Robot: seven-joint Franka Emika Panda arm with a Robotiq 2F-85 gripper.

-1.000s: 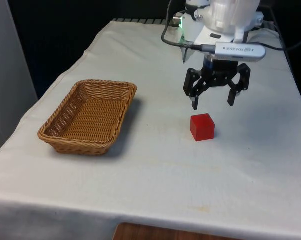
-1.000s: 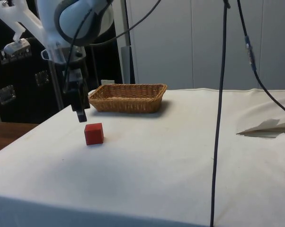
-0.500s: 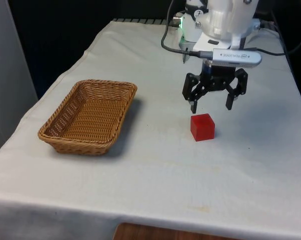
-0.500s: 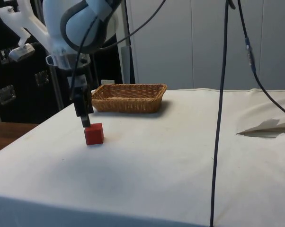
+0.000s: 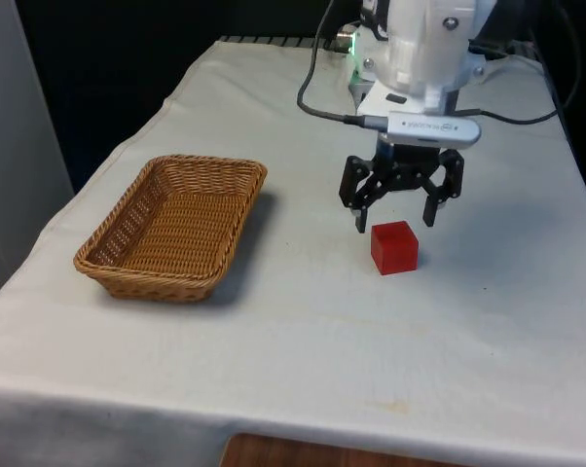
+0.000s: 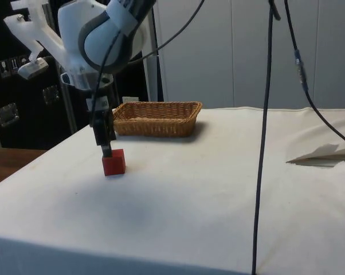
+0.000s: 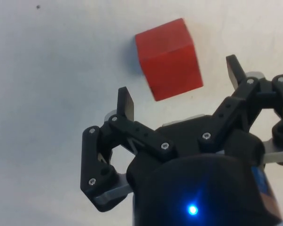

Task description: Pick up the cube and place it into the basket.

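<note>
across the front view: found the red cube [image 5: 393, 247] on the white tablecloth [image 5: 303, 341], well to the front view's right of the wicker basket [image 5: 172, 226], with bare cloth between. saw the black gripper [image 5: 396, 219] just above and slightly behind the cube, jaws spread wide and holding nothing, one fingertip [image 5: 361, 224] off the cube's near-left corner, the other beyond its right edge. judged the step in hand as the final descent before the grasp; best done by shifting a touch toward the cube's centre first, so both fingers straddle it evenly.

from the side view: placed the gripper [image 6: 106, 150] directly over the cube [image 6: 113, 162], fingertip close to or touching the top edge; could not tell which. saw the basket [image 6: 155, 118] farther along the table, apart from both. advised a straight, slow drop, stopping short of the cloth.

through the wrist view: saw the cube [image 7: 169, 58] ahead of the open gripper [image 7: 180, 90], not yet between the fingers [image 7: 125, 102], and turned at a slight angle to them. recommended a small wrist rotation to square the pads to two opposite faces, since a corner grip would likely twist or slip the cube. closing only once the cube sits fully between the pads.
</note>
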